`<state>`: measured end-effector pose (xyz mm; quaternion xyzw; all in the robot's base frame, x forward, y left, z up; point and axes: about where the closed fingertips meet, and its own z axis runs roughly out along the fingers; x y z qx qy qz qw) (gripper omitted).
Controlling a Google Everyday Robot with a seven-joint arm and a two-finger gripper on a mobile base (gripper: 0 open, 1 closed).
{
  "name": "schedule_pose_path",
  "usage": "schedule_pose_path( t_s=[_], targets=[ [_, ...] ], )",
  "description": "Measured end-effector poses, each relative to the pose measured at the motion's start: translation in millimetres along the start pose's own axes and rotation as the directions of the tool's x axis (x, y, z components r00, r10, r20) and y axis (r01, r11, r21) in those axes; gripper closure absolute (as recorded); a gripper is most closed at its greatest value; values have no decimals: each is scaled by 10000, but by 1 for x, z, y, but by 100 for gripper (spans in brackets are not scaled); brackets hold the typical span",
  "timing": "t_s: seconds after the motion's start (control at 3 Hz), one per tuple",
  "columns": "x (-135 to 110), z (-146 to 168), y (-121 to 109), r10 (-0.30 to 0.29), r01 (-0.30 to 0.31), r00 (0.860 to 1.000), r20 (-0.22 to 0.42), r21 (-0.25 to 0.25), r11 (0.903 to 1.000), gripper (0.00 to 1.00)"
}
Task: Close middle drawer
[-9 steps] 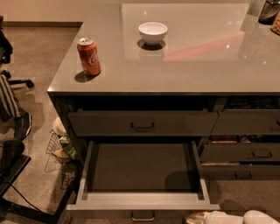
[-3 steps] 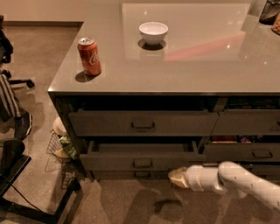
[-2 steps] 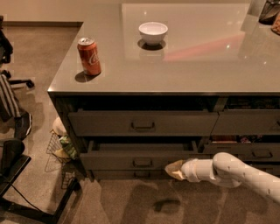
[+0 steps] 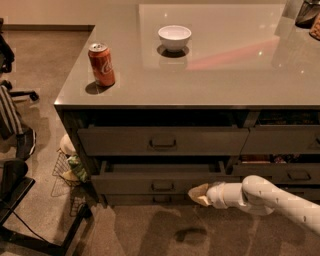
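Arm (image 4: 272,199) outstretched, hand (image 4: 198,194) low

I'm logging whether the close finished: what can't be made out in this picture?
Camera view:
- Middle drawer: inside hidden beneath the top drawer; whether it is fully seated is unclear.
- Gripper, low by that drawer's front, right of its handle: contact unclear.
- Dark items at the counter corner: cut off by the frame edge.

You face a grey glossy bench (image 4: 225,82) with a pale light patch on top. Brown floor (image 4: 45,55) left, pale wall (image 4: 50,11) behind. Dark chair (image 4: 12,125), wire basket (image 4: 62,172) beside bench. Pincer (image 4: 198,194) low, before bench front.
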<state>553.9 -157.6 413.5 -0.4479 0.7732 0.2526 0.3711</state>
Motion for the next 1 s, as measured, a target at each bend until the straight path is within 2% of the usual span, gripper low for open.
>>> schedule_pose_path(
  t_s=[0.33, 0.67, 1.0],
  targets=[
    [11, 7, -27, 256, -258, 9994, 246, 92, 9996, 100],
    [6, -5, -68, 242, -265, 9989, 405, 576, 9980, 100],
    [6, -5, -68, 242, -265, 9989, 405, 576, 9980, 100]
  ],
)
